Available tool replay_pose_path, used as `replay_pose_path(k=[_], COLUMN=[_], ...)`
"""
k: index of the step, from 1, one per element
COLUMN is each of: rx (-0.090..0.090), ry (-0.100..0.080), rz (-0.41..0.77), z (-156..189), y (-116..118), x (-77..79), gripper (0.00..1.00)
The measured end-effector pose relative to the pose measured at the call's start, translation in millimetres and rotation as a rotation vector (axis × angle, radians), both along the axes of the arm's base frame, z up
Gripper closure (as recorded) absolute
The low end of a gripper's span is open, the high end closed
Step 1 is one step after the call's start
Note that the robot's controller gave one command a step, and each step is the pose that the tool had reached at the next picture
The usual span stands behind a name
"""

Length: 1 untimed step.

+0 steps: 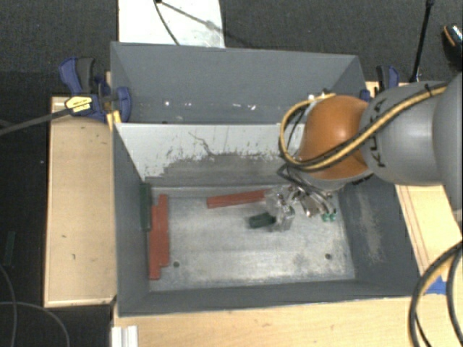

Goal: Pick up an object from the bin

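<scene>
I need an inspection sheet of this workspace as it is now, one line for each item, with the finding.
surface: grey metal bin, floor scratched and worn, mostly bare.
job's things: small dark green block mid-floor; red bar lying just behind it; long red bar along the left wall; dark green strip against that wall.
clutter: white sheet behind the bin; blue clamps at its sides; black and orange object at far right.
grippers: end effector low in the bin, right beside the small dark green block; contact cannot be told.
cables: yellow and black cables loop round the orange wrist cover.
surroundings: dark floor around the bin.
</scene>
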<state>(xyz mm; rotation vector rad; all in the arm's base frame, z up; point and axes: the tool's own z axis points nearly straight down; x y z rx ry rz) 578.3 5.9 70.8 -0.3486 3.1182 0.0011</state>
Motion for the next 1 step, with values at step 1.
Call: replay_pose_path(k=[1], rx=[0.000], ry=[-0.007], rz=[-0.007], z=[158.6], y=[6.1], x=[-11.2], gripper=[1.00])
